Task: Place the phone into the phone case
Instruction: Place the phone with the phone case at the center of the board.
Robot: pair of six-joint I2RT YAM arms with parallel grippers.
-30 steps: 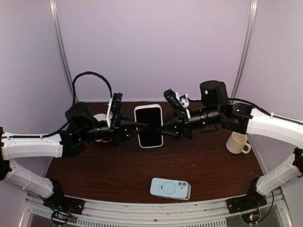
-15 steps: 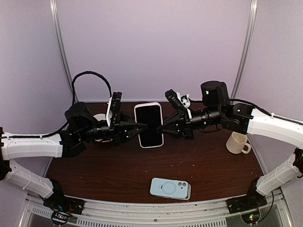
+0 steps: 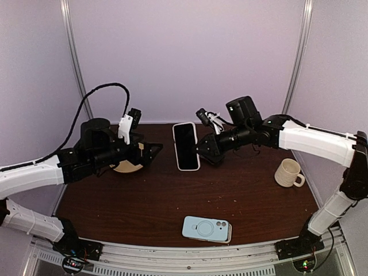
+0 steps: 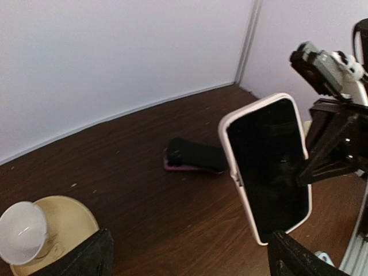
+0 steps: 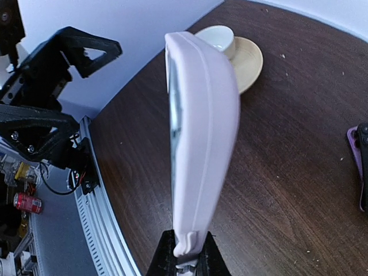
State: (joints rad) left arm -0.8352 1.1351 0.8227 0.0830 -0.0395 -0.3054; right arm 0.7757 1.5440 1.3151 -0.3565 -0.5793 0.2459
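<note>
Left gripper (image 3: 154,148) is drawing back from the phone (image 3: 186,146), which it was flanking half a second ago; its fingers are spreading wide and holding nothing, as the left wrist view is showing. The right gripper (image 3: 202,153) is now carrying the phone alone, its fingers clamping one long edge; the phone is hanging in the air over the far part of the table (image 3: 172,201), upright on its short end and touching nothing else. The white phone case is already around the phone, and a separate light-blue one is lying flat near the front edge; judging by the ring and camera opening that are showing, it is probably lying back upward, so its open side is likely facing the table.

With a single edge grip, the phone is liable to be pivoting between the pads; slow travel and a level wrist are advisable. The free left gripper is best placed for turning and steadying the case; setting the phone in its case down on the table should be coming next.
</note>
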